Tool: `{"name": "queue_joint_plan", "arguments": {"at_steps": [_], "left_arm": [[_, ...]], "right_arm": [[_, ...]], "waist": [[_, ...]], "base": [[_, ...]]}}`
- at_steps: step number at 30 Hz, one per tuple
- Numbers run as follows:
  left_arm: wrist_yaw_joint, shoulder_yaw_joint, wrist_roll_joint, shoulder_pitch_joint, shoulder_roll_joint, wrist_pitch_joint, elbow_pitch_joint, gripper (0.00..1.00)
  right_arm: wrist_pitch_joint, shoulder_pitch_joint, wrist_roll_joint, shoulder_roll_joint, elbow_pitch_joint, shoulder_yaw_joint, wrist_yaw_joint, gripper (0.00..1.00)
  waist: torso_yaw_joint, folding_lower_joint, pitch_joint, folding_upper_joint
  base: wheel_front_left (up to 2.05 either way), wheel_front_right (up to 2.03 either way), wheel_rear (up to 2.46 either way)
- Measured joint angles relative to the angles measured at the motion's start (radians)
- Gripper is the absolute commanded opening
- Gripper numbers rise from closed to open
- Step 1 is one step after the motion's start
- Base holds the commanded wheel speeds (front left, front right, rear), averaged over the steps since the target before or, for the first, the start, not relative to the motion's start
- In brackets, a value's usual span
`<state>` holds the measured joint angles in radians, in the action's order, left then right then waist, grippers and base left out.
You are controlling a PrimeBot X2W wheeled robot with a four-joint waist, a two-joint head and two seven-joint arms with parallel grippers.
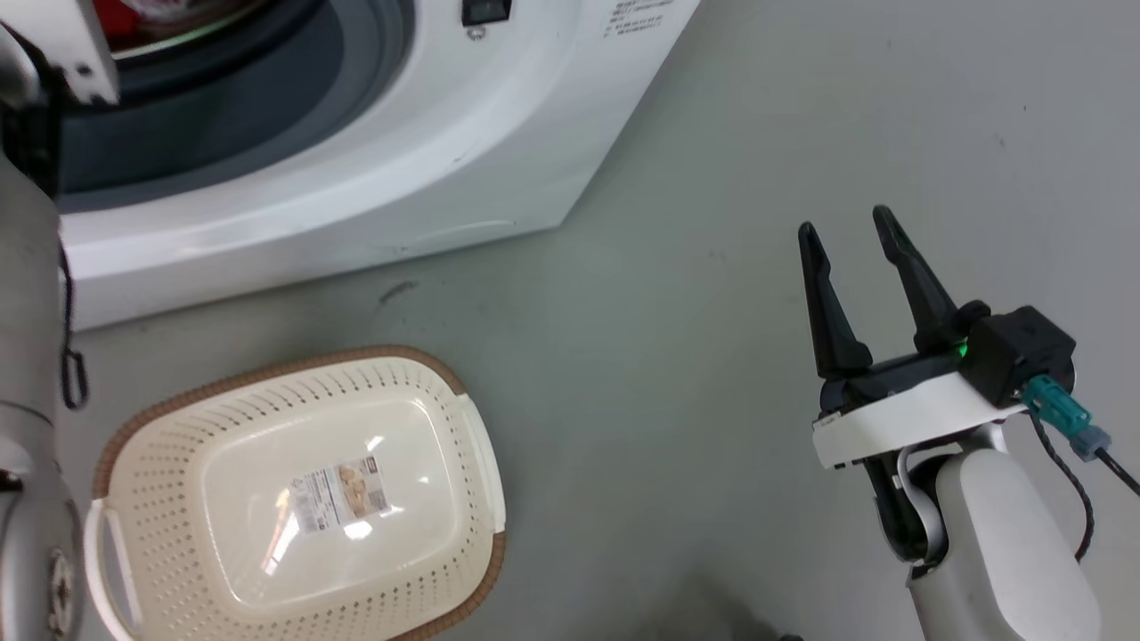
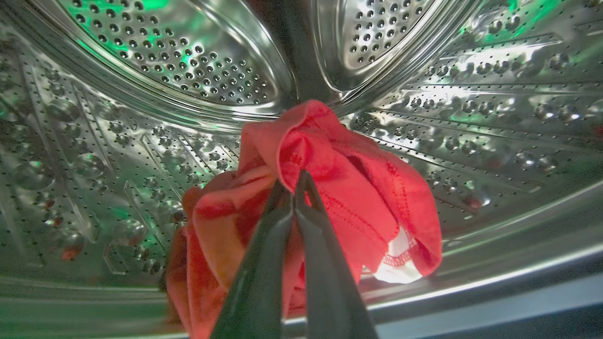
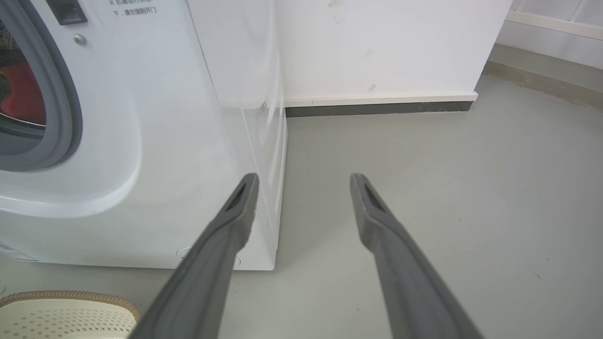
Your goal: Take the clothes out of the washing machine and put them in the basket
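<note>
In the head view I see the basket on the grey floor, just before the washer, with a label on its bottom. My left arm goes up the left edge toward the porthole, where a bit of the red clothes shows. The right gripper hangs over bare floor, well apart from the basket, jaws wide.

In the left wrist view the left gripper is inside the steel drum. Its jaws are pinched together on a raised fold of the clothes.

In the right wrist view the washer's corner stands beside the spread fingers, and a white wall is behind.
</note>
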<state>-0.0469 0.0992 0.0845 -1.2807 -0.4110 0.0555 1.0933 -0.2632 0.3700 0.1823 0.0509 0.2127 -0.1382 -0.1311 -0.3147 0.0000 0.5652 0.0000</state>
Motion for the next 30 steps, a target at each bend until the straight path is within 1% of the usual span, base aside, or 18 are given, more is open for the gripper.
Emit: {"name": "queue_joint_plan", "arguments": {"at_steps": [4,7,12,16,23,30], "left_arm": [[0.003,-0.012,0.027,0.071,0.032,0.103,0.029,0.0],[0.0,-0.017,0.047,0.11,0.061,0.154,0.048,0.0],[-0.012,-0.022,0.07,0.176,0.092,0.196,0.061,0.0],[-0.021,-0.028,0.088,0.244,0.12,0.204,0.045,0.0],[-0.023,-0.052,0.105,0.388,0.163,0.206,-0.139,0.0],[-0.022,-0.072,0.108,0.511,0.205,0.206,-0.379,0.0]], "right_arm": [[0.0,-0.036,-0.018,0.0,0.02,0.016,0.0,1.0],[0.0,-0.063,-0.032,0.0,0.032,0.031,0.0,1.0],[0.0,-0.095,-0.044,0.0,0.047,0.045,0.0,1.0],[0.0,-0.125,-0.053,0.0,0.058,0.058,0.0,1.0],[0.0,-0.17,-0.065,0.0,0.07,0.076,0.0,1.0],[0.018,-0.212,-0.079,-0.001,0.054,0.096,0.0,1.0]], "waist": [[0.015,0.0,-0.072,0.0],[0.029,0.0,-0.125,0.0],[0.057,-0.0001,-0.21,0.0],[0.078,-0.0002,-0.275,0.0],[0.114,-0.0003,-0.375,0.0],[0.156,-0.0003,-0.443,0.0]], "base": [[0.0,0.0,0.0],[0.0,0.0,0.0],[0.0,0.0,0.0],[0.0,0.0,0.0],[0.0,0.0,0.0],[0.0,0.0,0.0]]}}
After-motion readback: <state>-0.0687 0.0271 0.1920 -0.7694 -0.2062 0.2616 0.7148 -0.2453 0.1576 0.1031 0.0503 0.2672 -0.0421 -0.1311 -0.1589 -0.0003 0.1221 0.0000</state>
